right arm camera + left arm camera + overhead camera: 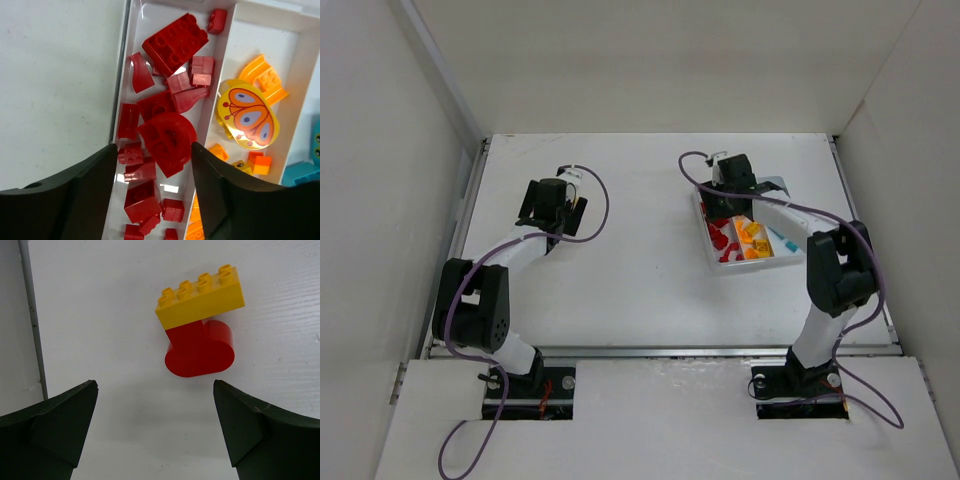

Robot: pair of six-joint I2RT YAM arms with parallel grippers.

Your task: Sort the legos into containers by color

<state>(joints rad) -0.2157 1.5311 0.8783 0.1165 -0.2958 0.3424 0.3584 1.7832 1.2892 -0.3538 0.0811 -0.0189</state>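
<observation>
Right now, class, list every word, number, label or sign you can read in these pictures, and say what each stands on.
None can be read in any view.
The yellow disc in the tray carries only a butterfly drawing, no letters.
The studs of the yellow brick show nothing legible.
</observation>
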